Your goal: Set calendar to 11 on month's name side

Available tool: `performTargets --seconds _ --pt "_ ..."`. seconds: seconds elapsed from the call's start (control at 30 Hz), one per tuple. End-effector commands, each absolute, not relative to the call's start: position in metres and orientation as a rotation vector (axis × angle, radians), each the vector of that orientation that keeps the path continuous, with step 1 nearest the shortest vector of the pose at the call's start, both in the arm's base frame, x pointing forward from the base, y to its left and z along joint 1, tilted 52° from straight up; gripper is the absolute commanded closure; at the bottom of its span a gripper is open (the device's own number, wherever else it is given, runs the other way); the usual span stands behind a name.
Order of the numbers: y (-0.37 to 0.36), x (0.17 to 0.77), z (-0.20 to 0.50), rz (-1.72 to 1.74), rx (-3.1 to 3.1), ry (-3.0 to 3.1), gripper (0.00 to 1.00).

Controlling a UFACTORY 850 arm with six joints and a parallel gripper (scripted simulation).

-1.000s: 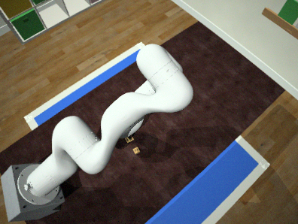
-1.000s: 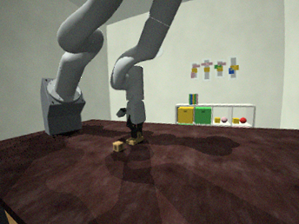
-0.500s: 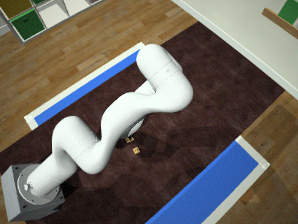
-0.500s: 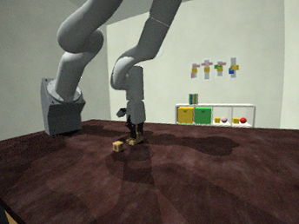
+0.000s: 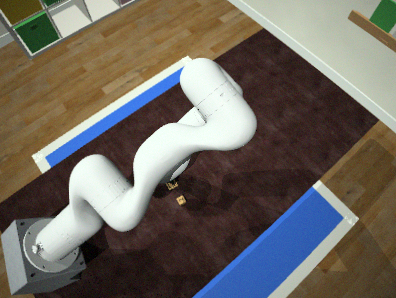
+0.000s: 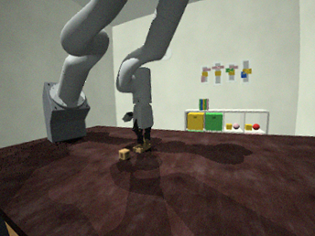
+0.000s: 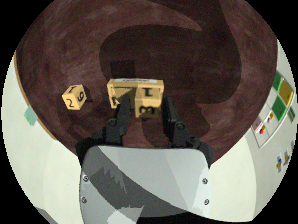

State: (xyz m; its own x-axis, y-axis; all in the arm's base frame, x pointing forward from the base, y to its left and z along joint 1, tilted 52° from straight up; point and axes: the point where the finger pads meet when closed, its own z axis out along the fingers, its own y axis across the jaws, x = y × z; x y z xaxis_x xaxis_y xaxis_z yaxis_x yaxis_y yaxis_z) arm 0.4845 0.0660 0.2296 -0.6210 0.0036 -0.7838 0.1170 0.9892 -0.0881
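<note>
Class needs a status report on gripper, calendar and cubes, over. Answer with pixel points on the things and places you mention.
Gripper (image 6: 144, 143) (image 7: 146, 103) open around cube in tray. Other cube (image 5: 181, 200) (image 6: 124, 154) (image 7: 74, 97) outside, on table. Calendar unfinished.

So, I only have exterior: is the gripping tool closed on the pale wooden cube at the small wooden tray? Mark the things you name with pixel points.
Observer: No. In the wrist view the tool (image 6: 144, 142) (image 7: 146, 103) is open, with that pale wooden cube (image 7: 149, 104) between its fingers.
Operator: Which digits show on it?
Observer: A 3 on the face nearer the tool's body, a 1 on the face beside it.
Operator: And the other pale wooden cube, off by itself?
Observer: That loose cube (image 5: 181, 200) (image 6: 124, 154) (image 7: 74, 97) shows a 2 on one face.
</note>
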Motion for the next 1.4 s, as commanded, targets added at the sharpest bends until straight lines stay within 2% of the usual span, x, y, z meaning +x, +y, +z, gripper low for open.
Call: performTargets --seconds 0.0,0.43,0.77,0.8,1.37 --pt "0.069 0.469 0.242 -0.163 0.084 2.236 0.51" --pt "0.077 0.428 0.275 -0.163 0.084 2.236 0.51" --pt "0.078 0.421 0.280 -0.163 0.084 2.236 0.51" --pt "0.078 0.421 0.280 -0.163 0.084 2.236 0.00" --pt "0.078 0.421 0.280 -0.163 0.084 2.236 0.00"
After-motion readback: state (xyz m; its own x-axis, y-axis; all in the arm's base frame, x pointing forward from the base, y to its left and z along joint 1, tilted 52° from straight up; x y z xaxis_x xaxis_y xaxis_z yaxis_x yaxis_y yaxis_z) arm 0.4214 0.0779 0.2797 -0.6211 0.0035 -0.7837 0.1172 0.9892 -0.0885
